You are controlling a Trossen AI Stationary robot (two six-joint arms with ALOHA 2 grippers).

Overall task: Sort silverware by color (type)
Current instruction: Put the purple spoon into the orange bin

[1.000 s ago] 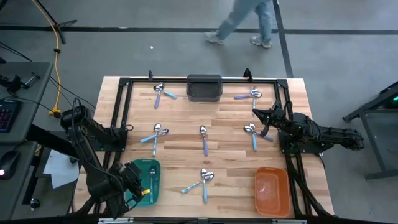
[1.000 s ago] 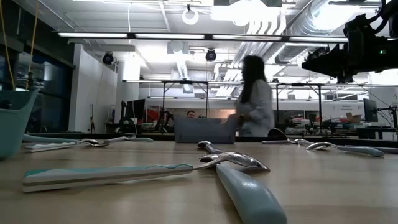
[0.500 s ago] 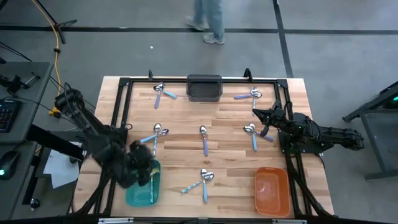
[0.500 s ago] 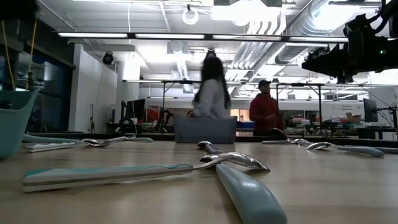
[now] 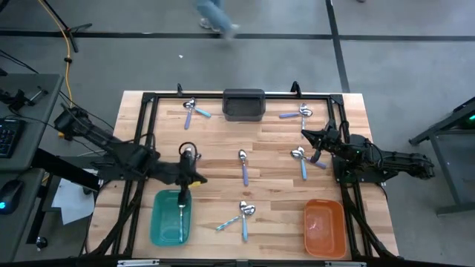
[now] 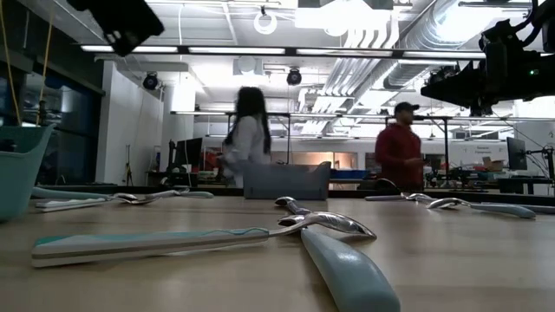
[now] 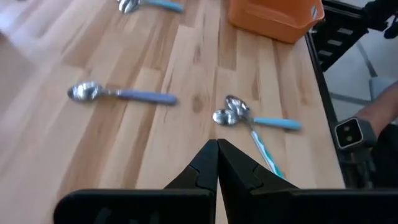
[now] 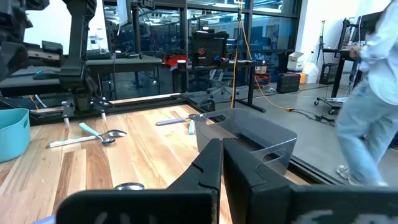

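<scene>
Left arm stretched out high over the table, left gripper [image 5: 194,167] pinched tight with nothing in it. Right arm bent at the side, right gripper [image 5: 306,135] pinched tight too.

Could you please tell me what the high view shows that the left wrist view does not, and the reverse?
Only the high view shows the teal bin with one spoon inside, the dark grey bin at the far edge, and the right pincer waiting near the table's right side.

Only the left wrist view shows the left pincer close up, fingers shut with nothing between them.

Both show the orange bin, the purple-handled spoon and the crossed spoon pair on the wood.
</scene>
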